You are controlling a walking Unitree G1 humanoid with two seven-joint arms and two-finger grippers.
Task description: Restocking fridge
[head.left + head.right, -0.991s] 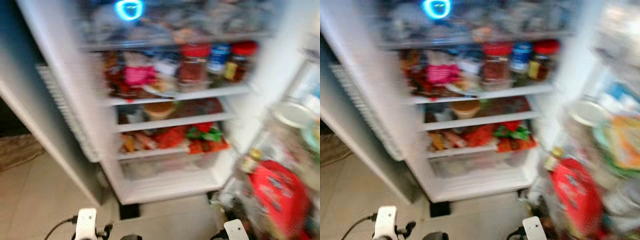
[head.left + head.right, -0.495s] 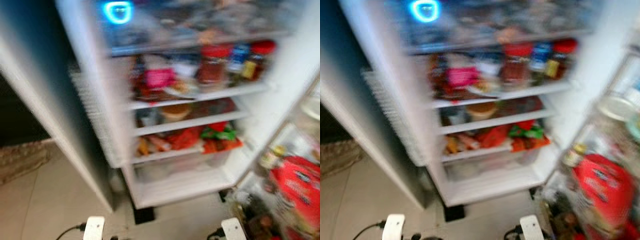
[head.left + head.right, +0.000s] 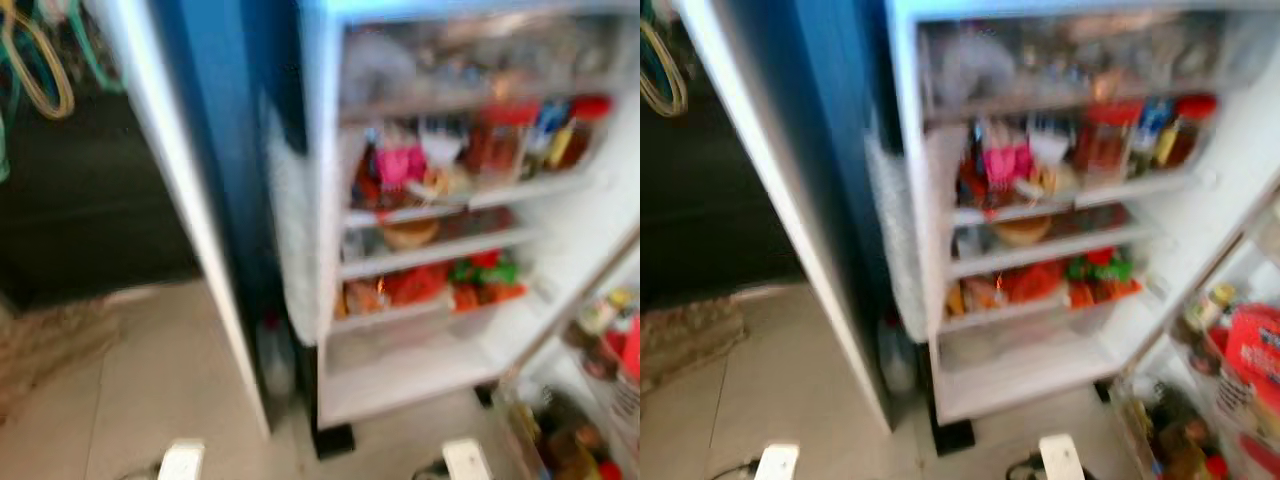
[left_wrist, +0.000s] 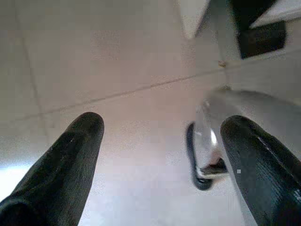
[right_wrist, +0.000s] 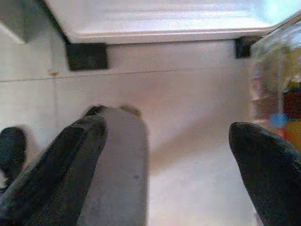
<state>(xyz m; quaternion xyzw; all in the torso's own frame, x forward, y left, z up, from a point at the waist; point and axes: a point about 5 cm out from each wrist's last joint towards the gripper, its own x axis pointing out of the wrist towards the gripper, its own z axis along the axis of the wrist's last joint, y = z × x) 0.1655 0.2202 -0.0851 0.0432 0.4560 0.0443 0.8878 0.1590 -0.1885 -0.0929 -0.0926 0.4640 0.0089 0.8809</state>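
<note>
An open fridge (image 3: 1040, 370) stands ahead, its white shelves packed with blurred food: red-lidded jars (image 3: 1105, 145) on an upper shelf, a pink packet (image 3: 1005, 165) beside them, red and green packets (image 3: 1080, 280) lower down. The open door (image 3: 1230, 370) on the right holds bottles and a red packet. Both arms hang low over the tiled floor. In the left wrist view my left gripper (image 4: 162, 155) is open and empty above the tiles. My right gripper (image 5: 169, 155) is open and empty too, pointing at the floor by the fridge base (image 5: 155, 28).
A dark blue fridge side panel (image 3: 830, 150) and a white edge (image 3: 780, 220) stand to the left of the shelves. Beyond them lies a dark recess with a rug (image 3: 685, 340) on the beige tiles. A bottle (image 3: 897, 360) stands on the floor by the fridge.
The whole picture has shifted right, so the camera has turned left; the fridge sits further right and the dark recess on the left has come into view. Both arms still hang low.
</note>
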